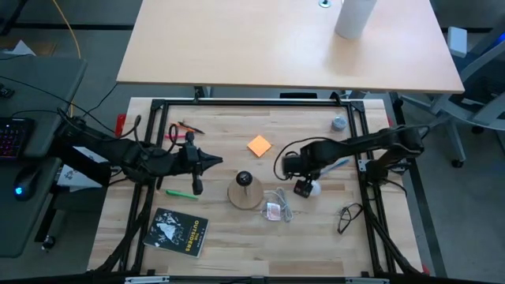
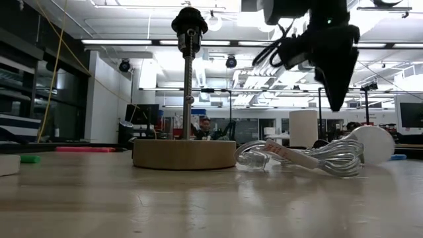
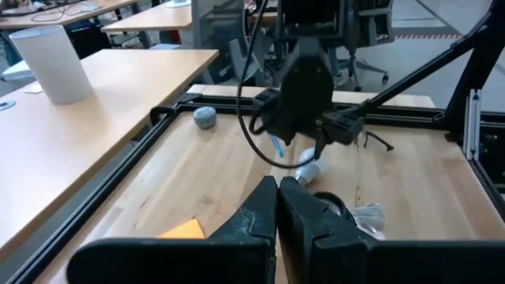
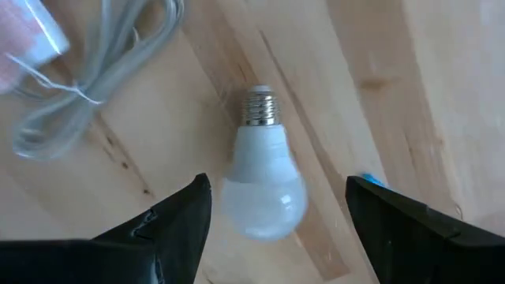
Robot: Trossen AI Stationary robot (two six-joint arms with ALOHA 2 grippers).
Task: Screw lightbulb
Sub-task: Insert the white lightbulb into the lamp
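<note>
One lightbulb (image 4: 263,175) lies at frame centre between the right gripper's (image 4: 278,207) two spread fingers, unheld; the left gripper (image 1: 207,161), centre-left, is pressed together.

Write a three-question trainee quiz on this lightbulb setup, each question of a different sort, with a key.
1. True or false: the lightbulb is already screwed into the black socket on the wooden base.
2. Which gripper hangs over the bulb with its fingers spread to either side of it? A) left gripper B) right gripper C) neither
3. Fill in: the bulb lies on its ____ on the table, next to a bundled grey cable.

Key
1. False; it lies loose on the wood.
2. B; the left gripper is shut and waits off to the side.
3. side
</note>
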